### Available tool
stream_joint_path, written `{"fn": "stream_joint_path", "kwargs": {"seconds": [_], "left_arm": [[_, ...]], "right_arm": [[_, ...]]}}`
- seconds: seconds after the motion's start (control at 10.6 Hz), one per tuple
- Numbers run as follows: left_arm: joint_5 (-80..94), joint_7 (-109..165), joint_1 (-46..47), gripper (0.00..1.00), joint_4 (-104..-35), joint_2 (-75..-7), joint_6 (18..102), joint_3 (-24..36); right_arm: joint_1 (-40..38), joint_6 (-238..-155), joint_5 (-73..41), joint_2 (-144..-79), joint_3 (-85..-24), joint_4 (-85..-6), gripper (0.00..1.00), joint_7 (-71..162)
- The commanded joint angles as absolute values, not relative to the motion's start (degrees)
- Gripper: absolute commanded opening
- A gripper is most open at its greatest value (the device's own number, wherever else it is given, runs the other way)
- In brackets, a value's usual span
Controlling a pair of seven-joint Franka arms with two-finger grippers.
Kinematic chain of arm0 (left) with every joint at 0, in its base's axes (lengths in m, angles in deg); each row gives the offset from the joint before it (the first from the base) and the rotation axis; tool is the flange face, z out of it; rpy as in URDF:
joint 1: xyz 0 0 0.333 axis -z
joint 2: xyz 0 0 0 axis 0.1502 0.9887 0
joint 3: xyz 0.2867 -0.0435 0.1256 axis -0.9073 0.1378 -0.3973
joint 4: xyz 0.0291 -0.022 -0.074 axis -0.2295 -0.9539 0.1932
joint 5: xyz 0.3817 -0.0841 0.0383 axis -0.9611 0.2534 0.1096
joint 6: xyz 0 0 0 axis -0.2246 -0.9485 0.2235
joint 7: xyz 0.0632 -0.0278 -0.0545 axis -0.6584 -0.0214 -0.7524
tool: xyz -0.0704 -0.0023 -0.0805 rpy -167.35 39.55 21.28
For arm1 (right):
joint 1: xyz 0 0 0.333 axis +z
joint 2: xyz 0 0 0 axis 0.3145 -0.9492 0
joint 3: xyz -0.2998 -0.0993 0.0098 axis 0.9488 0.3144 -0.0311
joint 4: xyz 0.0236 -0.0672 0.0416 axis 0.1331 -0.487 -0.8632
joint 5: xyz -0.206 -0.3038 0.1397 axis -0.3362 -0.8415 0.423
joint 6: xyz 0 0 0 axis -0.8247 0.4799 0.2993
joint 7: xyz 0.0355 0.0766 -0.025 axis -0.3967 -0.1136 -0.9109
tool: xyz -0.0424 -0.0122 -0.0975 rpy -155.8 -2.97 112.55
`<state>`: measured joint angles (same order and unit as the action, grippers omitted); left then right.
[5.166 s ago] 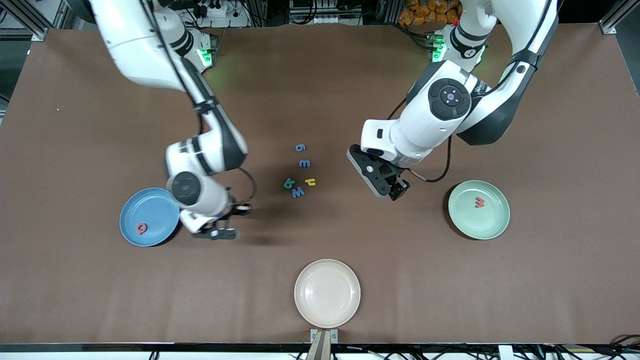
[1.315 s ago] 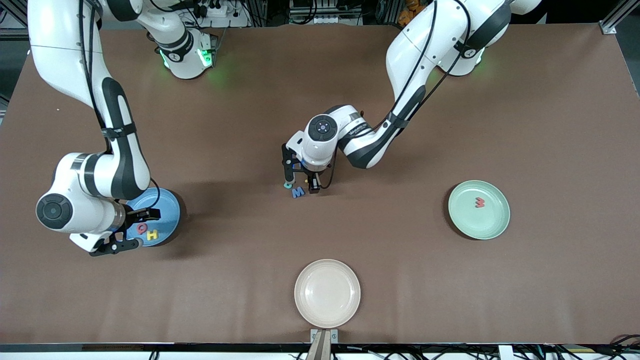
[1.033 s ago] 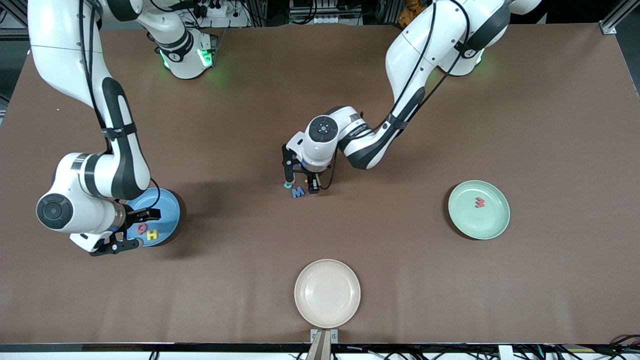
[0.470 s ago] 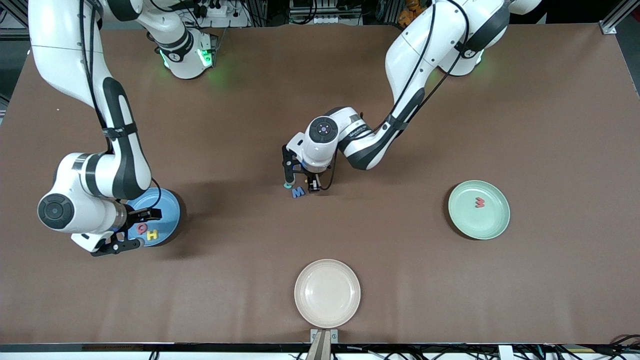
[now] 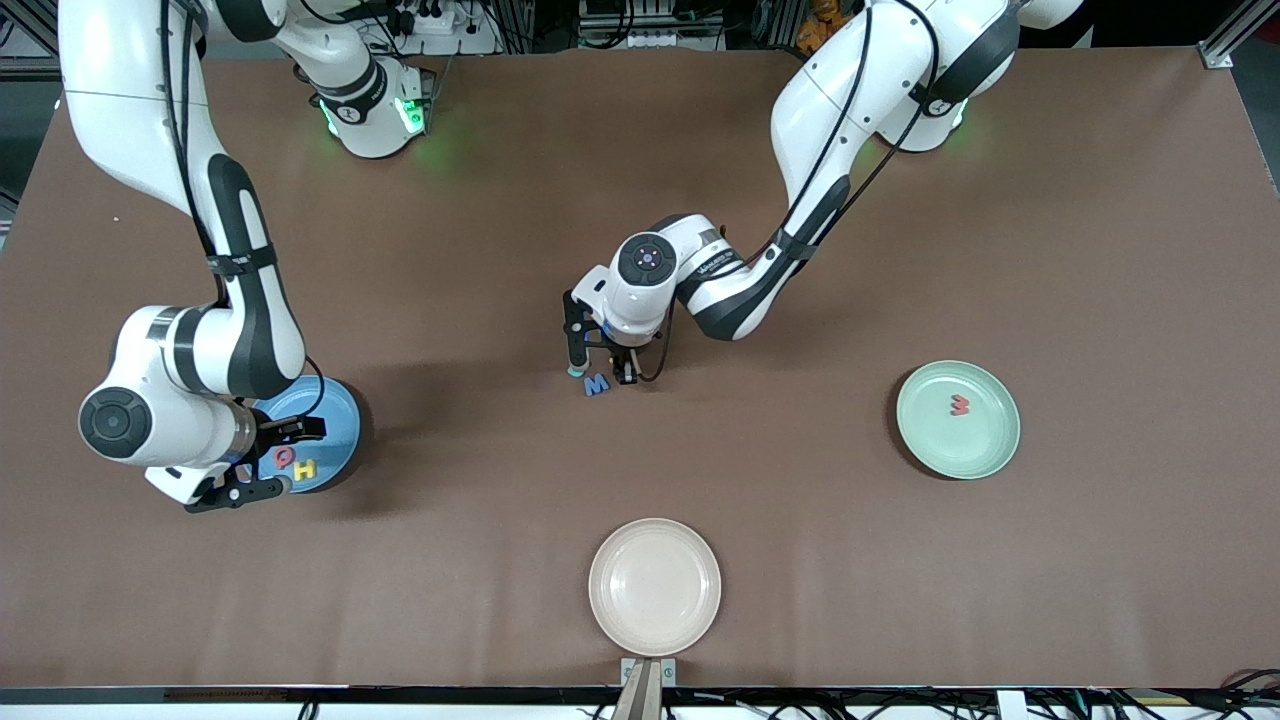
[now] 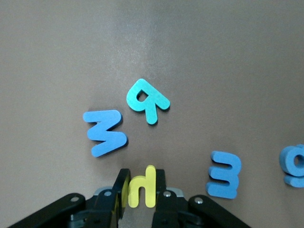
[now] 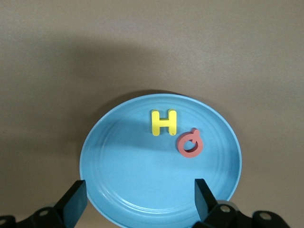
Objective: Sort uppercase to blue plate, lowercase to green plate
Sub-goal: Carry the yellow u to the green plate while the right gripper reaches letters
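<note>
Your left gripper (image 6: 141, 192) is sitting down on the table (image 5: 900, 200) at its middle, and its fingers are clamping the yellow lowercase h (image 6: 142, 187) between them; the wrist view shows the pads pressed against both sides of the letter. Whether the h is lifting off the surface yet is hard to judge from these angles. Just beside it you are seeing the blue W (image 6: 105, 132) and the teal R (image 6: 147, 99), lying flat and slightly apart from each other. The blue E-like piece (image 6: 224, 174) and the blue g (image 6: 295, 164) are lying nearby, toward the robots' bases from the gripper. In the front view only the blue W is showing clearly, just nearer the camera than the fingers.

Toward the right arm's end, the blue plate (image 7: 123, 171) is holding the yellow H (image 7: 164, 122) and the red Q (image 7: 190, 144), side by side and nearly touching. Your right gripper (image 7: 140, 202) is hovering over that plate's rim with its fingers spread wide and gripping nothing.

Toward the left arm's end, the green plate (image 5: 985, 440) is carrying the red w (image 5: 960, 405). A beige plate (image 5: 654, 586) is resting nearest the front camera.
</note>
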<state>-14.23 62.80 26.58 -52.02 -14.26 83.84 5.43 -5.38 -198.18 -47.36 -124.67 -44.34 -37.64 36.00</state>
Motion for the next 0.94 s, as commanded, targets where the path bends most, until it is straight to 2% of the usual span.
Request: {"fn": "stream_joint_path", "kwargs": {"seconds": [0.0,0.38,0.56,0.85], "left_arm": [[-15.6,63.2,26.6,0.0,-51.5,-14.4,84.3,5.1],[-14.8,62.9,23.9,0.0,-51.8,-18.7,81.0,5.2],[-12.9,63.3,20.2,0.0,-51.9,-22.4,74.1,5.6],[-12.6,63.3,10.0,0.0,-52.3,-27.1,63.5,8.6]], "right_arm": [[-4.2,-198.0,-47.0,-124.5,-44.5,-37.5,1.0,38.0],[0.4,-198.1,-46.6,-124.4,-44.7,-37.3,1.0,41.7],[3.3,-198.1,-43.3,-124.4,-44.7,-37.3,1.0,41.7],[9.8,-198.3,-41.9,-124.0,-44.7,-37.0,1.0,45.9]]}}
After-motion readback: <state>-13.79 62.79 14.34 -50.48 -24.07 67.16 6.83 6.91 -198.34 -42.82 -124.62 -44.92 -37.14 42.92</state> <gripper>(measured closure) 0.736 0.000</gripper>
